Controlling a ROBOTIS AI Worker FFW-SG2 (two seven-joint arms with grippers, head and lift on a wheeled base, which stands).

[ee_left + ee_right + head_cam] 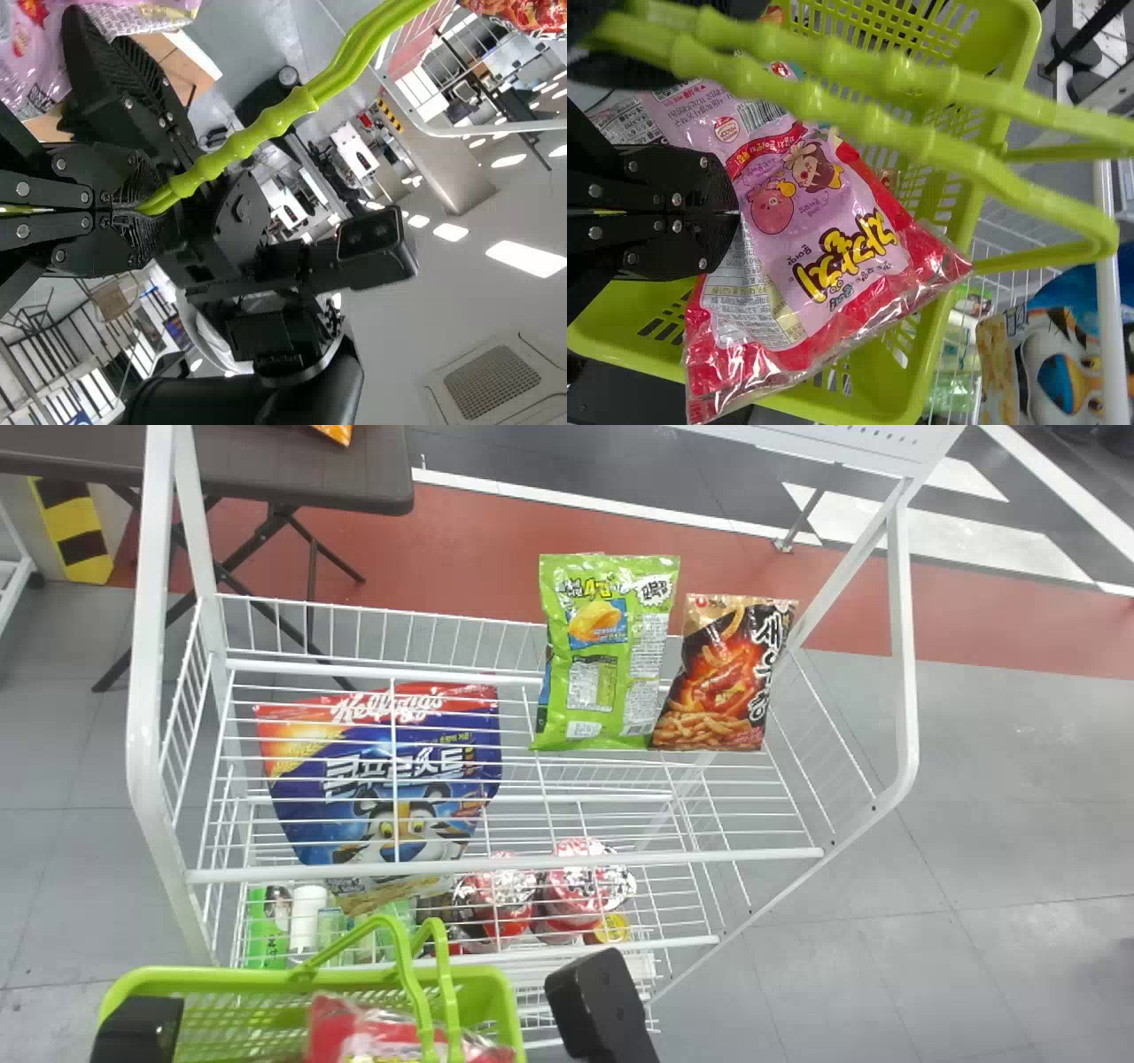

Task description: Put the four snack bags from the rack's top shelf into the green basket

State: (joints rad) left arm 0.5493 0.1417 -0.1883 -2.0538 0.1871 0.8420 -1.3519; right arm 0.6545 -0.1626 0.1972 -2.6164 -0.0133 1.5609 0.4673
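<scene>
**Over the green basket, a pink bag wants a calm letting-go**

Between the rims of the basket [204, 979], from where I stand, hangs or rests the pink bag [824, 212]; whether it touches the bottom I can't tell. The right claw [737, 212] is narrow, pinching it by one side. The left claw [133, 210] is narrow too, clamped on the two green handles [257, 137].

Those handles are what I'd watch: they arch close over the bag, and a hasty lift could hook one. One red corner of the bag lies across the basket's wall as the right wrist camera sees it, so I'd steer it inward, away from the rim, and lower it until it's properly supported. Then I'd part the fingers only a little, let the wrapper slide free, and back out along a clear line beside the handles. The left grip should keep quiet meanwhile, or the basket may swing.

Two more bags, green [611, 646] and dark orange [722, 677], stand side by side on the top shelf [709, 858], towards its back right corner, so the job looks roughly half done.
</scene>
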